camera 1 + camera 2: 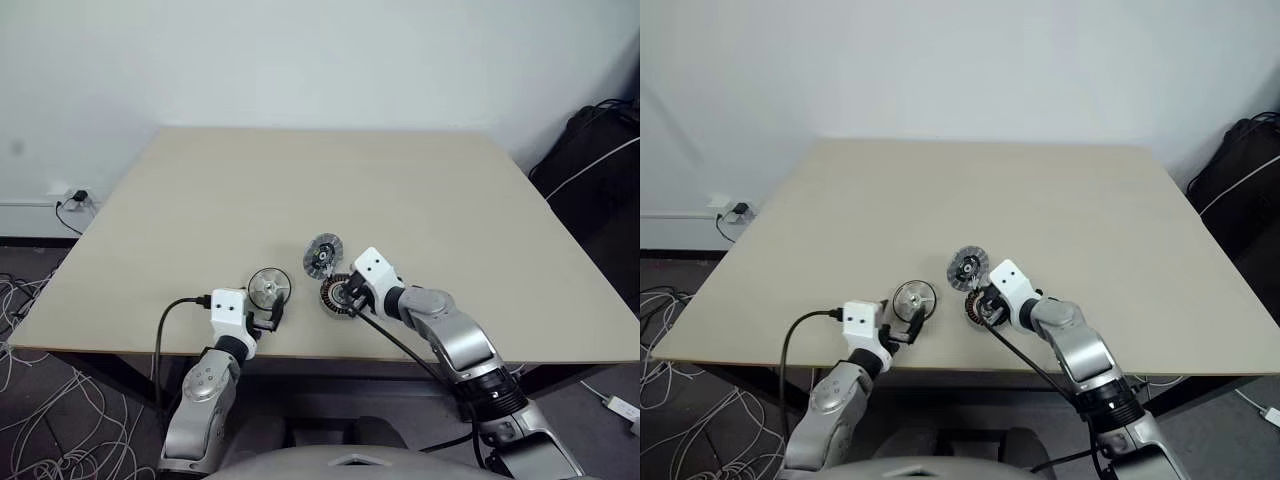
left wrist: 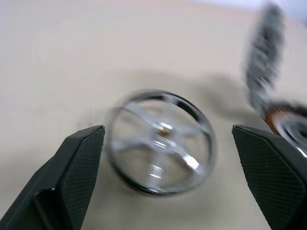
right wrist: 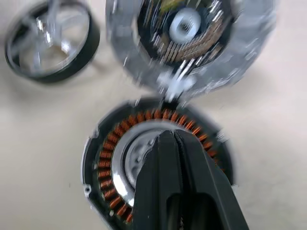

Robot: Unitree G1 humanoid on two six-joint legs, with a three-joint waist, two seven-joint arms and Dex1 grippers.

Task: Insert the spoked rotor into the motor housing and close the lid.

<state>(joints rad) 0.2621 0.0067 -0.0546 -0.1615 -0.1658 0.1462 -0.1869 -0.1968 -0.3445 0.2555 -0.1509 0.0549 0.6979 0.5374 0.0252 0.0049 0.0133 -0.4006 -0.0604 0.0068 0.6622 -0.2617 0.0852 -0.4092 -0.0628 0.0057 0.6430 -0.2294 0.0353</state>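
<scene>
Rotor pickup looks to be the step in hand. The spoked rotor (image 1: 270, 286) stands tilted on the table (image 1: 200, 200) near its front edge, a little left of the middle, not yet fitted into anything. The left gripper (image 1: 273, 312) sits at that front edge with its 2 black fingers (image 2: 72, 172) spread wide, and from its wrist camera the rotor lies ahead of them, in line with the gap; nothing is touching it.

Just right of the rotor, also close to the front edge, rests the motor housing (image 1: 337, 295), copper windings facing up. The right gripper (image 1: 352, 296) has its fingers pressed together with the tips over the silver centre of the housing; I cannot tell whether they press on it or hover just above. The lid (image 1: 323, 256), a round silver part, stands tilted just behind the housing, toward the table's middle.

So neither of the 2 task steps is done. My judgement: the left arm next needs to advance until its fingers bracket the rim, then close and lift. The right fingers would have to clear the housing's centre before the rotor can drop in.
</scene>
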